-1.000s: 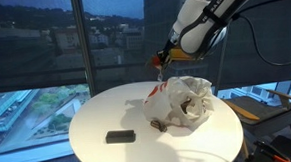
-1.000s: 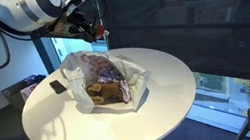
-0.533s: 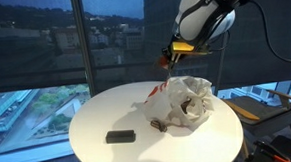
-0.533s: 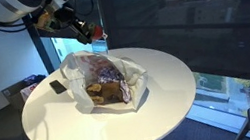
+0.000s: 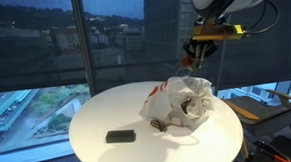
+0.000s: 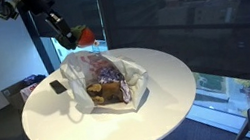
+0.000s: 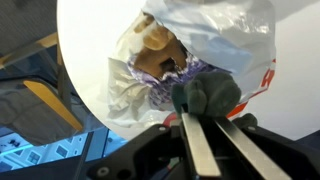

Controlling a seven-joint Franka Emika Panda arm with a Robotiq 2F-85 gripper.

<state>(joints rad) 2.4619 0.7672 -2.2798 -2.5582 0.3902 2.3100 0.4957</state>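
Observation:
My gripper (image 5: 194,56) is shut on a small red and green object (image 6: 83,34) and holds it in the air above the table. In the wrist view the object (image 7: 205,95) looks dark grey-green and rounded, pinched between the two flat fingers (image 7: 195,145) of the gripper (image 7: 202,115). Below it an open white plastic bag (image 5: 179,99) lies on the round white table (image 5: 107,113). The bag (image 6: 101,76) holds brown and purple items (image 7: 160,62).
A small black flat object (image 5: 119,136) lies on the table apart from the bag; it also shows in an exterior view (image 6: 58,87). Large windows (image 5: 44,46) stand behind the table. A chair (image 5: 272,109) stands past the table's edge.
My gripper has moved sideways and slightly up, well above the table, carrying the small object over the bag. The bag and black object have not moved.

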